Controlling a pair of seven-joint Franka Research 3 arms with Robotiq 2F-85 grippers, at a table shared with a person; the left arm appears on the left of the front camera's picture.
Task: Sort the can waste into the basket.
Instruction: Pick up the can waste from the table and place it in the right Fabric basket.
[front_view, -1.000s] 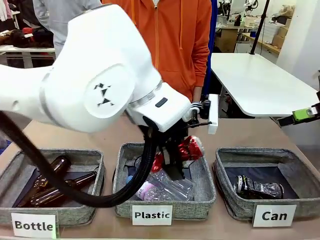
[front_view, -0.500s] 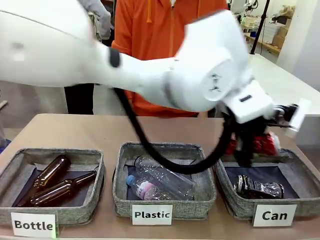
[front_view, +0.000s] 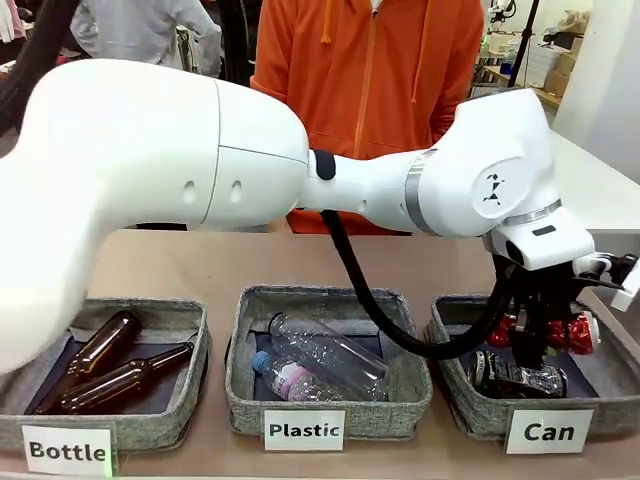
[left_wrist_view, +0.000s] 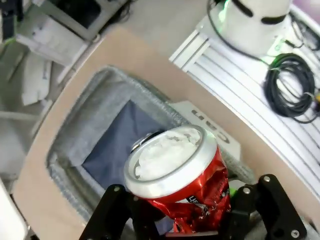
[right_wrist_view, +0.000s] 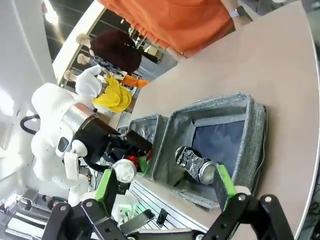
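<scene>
The left gripper (front_view: 548, 338) pinched the crushed red can (left_wrist_view: 182, 172) over the grey fabric "Can" basket (front_view: 470, 415); release came next, I judged. The right gripper's (right_wrist_view: 165, 187) jaws stood spread.

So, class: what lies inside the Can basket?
Inside the Can basket lies the black and silver can on dark lining; the left gripper and its red can cover the back.

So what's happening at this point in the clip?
The left arm has reached across to the basket labelled "Can", its left claw shut on a crushed red can held over the basket's opening. A black and silver can already lies inside. The right claw is open and holds nothing. A person in an orange hoodie stands at the far side of the table.
</scene>
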